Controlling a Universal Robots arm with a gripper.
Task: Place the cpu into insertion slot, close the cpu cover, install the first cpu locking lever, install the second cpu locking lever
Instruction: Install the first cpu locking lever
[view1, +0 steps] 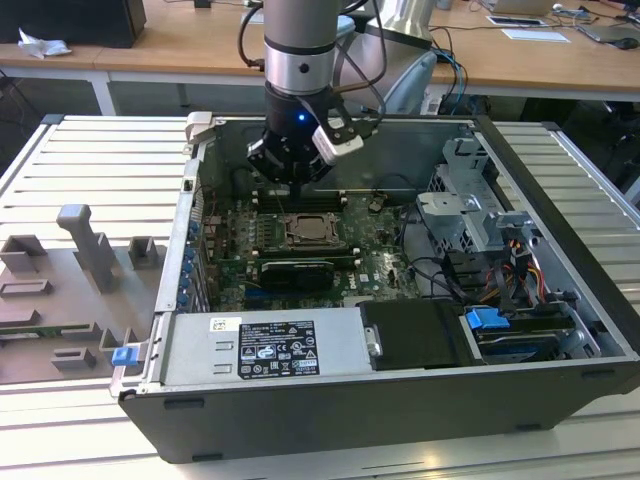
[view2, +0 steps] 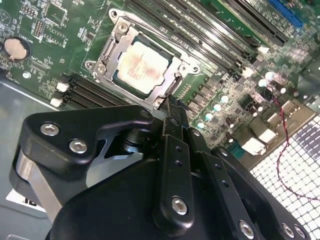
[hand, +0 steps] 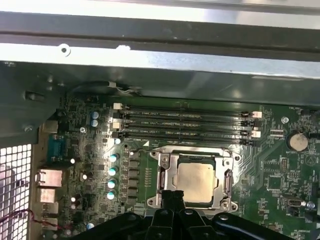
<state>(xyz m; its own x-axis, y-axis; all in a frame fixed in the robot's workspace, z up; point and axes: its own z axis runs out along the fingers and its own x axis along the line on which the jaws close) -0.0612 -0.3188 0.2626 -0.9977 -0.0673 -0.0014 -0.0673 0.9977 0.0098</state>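
On the exterior view's left lies a grey fixture tray (view1: 80, 270), well apart from the work. Going right, the open computer case (view1: 330, 425) takes the middle of the frame. The gripper (view1: 290, 192) hangs in the upper middle part, low over the motherboard (view1: 232, 235).

In both wrist views the cpu (view2: 140, 67) sits flat in its socket. The cpu cover (view2: 116, 36) lies down around it, and the chip shows through its window. In the second wrist view the fingertips (view2: 172, 107) look pressed together, with nothing visible between them. They stand just beside 1 edge of the socket frame.

I judge that the step in hand is a locking lever. To do it well, the joined tip should press only on the thin wire of the lever. It should stay low and slow, so that it does not slide onto the chip or onto the memory slots (hand: 185, 122) near by.

Further to the exterior view's right stands the drive cage (view1: 470, 200), well apart.
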